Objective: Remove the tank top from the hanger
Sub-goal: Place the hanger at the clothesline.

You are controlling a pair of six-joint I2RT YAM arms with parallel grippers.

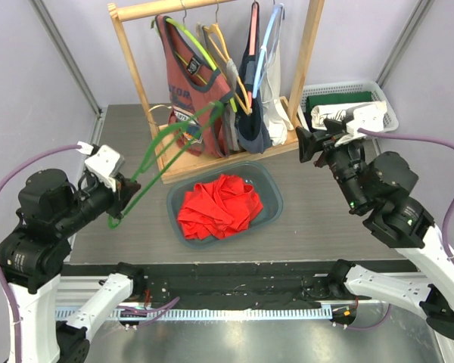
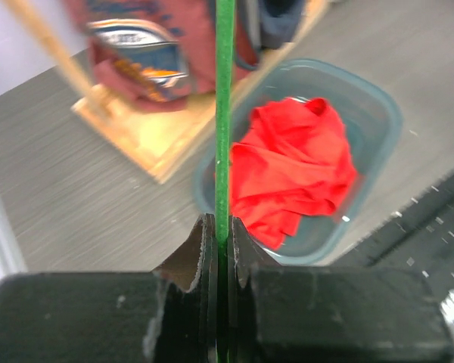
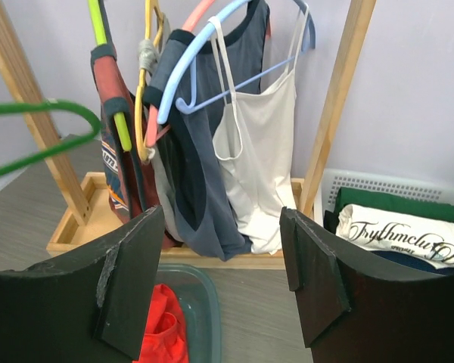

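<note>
Top external view: grey wood-grain bench (image 1: 318, 227) carries everything. Landmark is the grey-blue plastic tub (image 1: 271, 189), mid-bench.

Wooden clothes rack (image 1: 306, 60) stands just behind the tub, with several tops hung on coloured hangers.

White plastic lattice basket (image 1: 384, 106) of folded clothes sits behind and to the right of the tub.

Crumpled red tank top (image 1: 219, 208) lies inside the tub and fills most of it. It is off the hanger and not touching it.

Thin green plastic hanger (image 1: 163, 151) slants through the air left of the tub, its far end up behind the tub's left corner.

Left claw (image 1: 123, 193) is left of the tub, clamped narrow on the hanger's near end. Left wrist view shows both fingers (image 2: 200, 265) pinching the green rod, with the tub and tank top beyond.

Right claw (image 1: 306, 144) hovers behind and to the right of the tub, wide, holding nothing. Right wrist view shows its fingers (image 3: 129, 280) far apart, with the tub's corner low between them.
</note>
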